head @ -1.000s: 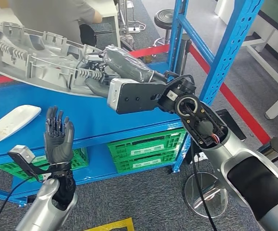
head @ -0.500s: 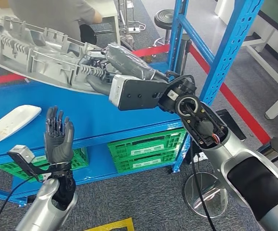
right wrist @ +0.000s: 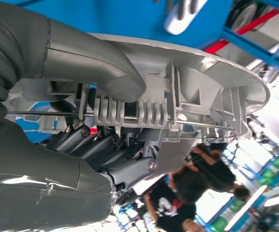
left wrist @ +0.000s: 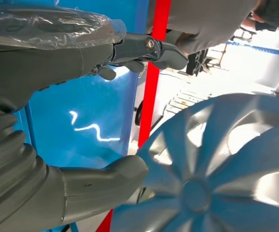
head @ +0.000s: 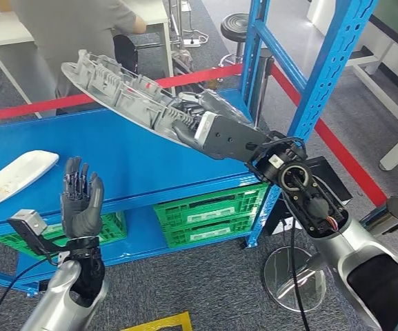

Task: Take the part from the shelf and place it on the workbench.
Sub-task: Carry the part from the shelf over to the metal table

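Swung rightward since a second ago, the grey part (head: 134, 96) now tilts above the blue shelf (head: 134, 162). Nearest, the left hand (head: 81, 200) stands upright, fingers spread, holding nothing. Beyond, the right hand (head: 207, 124) grips the part's ribbed edge.

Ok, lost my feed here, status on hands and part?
Right hand grips wheel cover, lifted off the blue shelf. Left hand open, raised, empty. Shelf upright close beside the right arm.
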Robot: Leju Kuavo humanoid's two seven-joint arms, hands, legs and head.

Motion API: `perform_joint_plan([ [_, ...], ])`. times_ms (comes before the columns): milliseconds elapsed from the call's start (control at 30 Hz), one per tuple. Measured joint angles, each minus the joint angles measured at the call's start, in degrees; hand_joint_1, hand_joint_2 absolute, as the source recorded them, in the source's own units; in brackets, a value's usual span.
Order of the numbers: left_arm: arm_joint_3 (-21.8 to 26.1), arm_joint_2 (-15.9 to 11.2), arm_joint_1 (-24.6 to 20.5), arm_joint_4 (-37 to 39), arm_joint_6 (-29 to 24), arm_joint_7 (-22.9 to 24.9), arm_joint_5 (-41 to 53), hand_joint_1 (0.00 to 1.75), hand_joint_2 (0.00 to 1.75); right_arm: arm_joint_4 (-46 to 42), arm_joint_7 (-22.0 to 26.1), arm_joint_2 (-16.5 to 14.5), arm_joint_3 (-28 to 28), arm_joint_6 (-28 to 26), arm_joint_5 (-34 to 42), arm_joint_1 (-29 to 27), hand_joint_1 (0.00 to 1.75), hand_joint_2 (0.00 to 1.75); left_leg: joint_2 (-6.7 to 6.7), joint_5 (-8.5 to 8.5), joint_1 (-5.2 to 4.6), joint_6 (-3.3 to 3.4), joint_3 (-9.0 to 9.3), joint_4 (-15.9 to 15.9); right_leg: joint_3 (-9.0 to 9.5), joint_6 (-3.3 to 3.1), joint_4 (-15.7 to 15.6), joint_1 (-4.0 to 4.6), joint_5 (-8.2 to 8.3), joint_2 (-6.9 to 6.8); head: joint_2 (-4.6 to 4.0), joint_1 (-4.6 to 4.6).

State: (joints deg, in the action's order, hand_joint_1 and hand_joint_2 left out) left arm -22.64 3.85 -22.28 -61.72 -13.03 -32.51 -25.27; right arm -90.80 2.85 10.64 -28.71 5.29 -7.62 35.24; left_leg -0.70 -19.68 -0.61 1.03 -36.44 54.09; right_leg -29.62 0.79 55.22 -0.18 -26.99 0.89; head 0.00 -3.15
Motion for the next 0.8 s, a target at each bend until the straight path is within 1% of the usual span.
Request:
perform_joint_plan([
  [233, 0.0, -0.3, 0.2, -0.8, 0.1, 0.2, 0.0, 0.00, 1.75, -2.9, -0.9, 2.7, 1.6, -0.4, 0.0, -2.2, 1.75, 1.75, 0.02, 0.01, 0.03, -0.01, 0.03, 0.0, 0.00, 0.00, 0.0, 0.01, 0.00, 0.01, 0.00, 0.00],
  [467, 0.0, -0.8, 0.6, -1.2, 0.2, 0.4, -0.1, 0.00, 1.75, -4.3, -1.6, 5.3, 4.1, -1.9, 1.0, -6.4, 1.75, 1.75, 0.00, 0.00, 0.02, -0.01, 0.01, 0.0, 0.01, 0.00, 0.0, 0.02, -0.01, 0.00, 0.00, 0.00],
  [667, 0.0, -1.2, 0.7, -1.3, 0.9, 0.0, -0.3, 0.00, 1.75, -5.2, -1.5, 6.1, 5.7, -2.3, 0.5, -8.6, 1.75, 1.75, -0.02, -0.10, -0.11, 0.03, -0.02, 0.1, 0.02, 0.02, 0.0, -0.08, -0.01, 0.02, 0.00, 0.01],
  [800, 0.0, -1.4, 0.7, -1.3, 1.0, -0.3, -0.4, 0.00, 1.75, -5.7, -1.2, 6.3, 6.3, -2.3, 0.1, -9.3, 1.75, 1.75, -0.02, -0.22, -0.21, 0.21, -0.04, 0.2, 0.06, 0.11, 0.0, -0.17, -0.07, 0.01, 0.00, 0.02],
])
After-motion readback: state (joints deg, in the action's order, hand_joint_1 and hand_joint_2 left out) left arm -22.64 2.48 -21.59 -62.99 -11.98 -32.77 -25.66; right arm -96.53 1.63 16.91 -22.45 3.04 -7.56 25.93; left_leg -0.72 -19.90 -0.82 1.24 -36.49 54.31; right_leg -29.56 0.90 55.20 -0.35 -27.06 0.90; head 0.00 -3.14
